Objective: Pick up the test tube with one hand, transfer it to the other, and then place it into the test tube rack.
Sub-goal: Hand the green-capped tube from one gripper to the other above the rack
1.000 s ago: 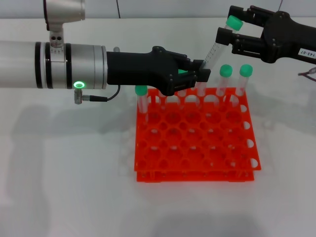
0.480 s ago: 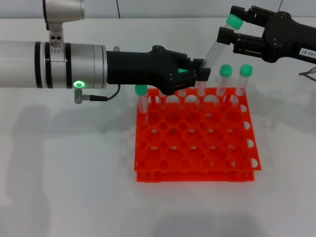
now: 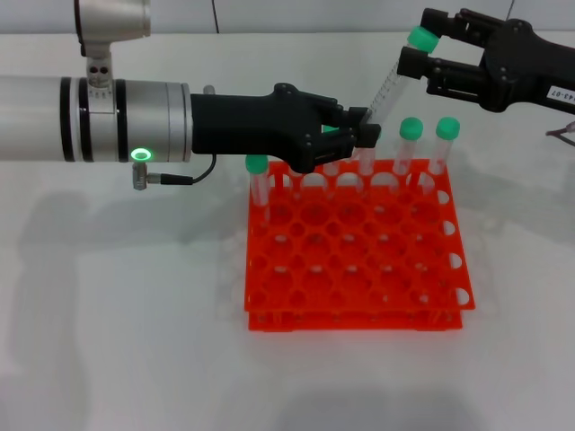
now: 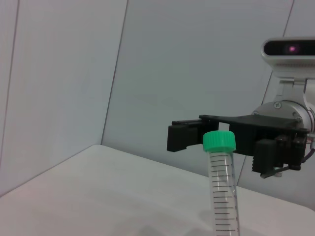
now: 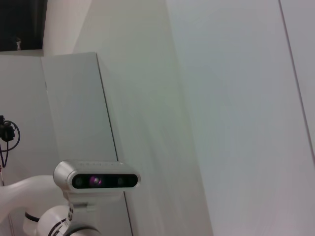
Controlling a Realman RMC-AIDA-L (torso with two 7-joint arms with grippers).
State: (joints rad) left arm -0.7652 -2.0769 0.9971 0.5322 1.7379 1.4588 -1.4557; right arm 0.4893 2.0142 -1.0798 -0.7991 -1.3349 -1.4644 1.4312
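Note:
The test tube (image 3: 386,90), clear with a green cap, leans above the back row of the orange-red test tube rack (image 3: 355,320). My left gripper (image 3: 361,131), on the green-lit silver arm, is shut on the tube's lower end. My right gripper (image 3: 415,40), the one with the white label, is at the upper right. It stands open with one finger on each side of the tube's cap. In the left wrist view the capped tube (image 4: 221,196) rises in front of the right gripper's black fingers (image 4: 187,135).
Other green-capped tubes stand in the rack's back row: one at the left corner (image 3: 257,171) and two at the right (image 3: 411,135) (image 3: 446,133), more partly hidden behind my left gripper. The rack's front rows of holes hold nothing. White table lies all around.
My right gripper has barely moved, staying around the cap. The tube's cap end has edged up and left. The left arm has barely moved.

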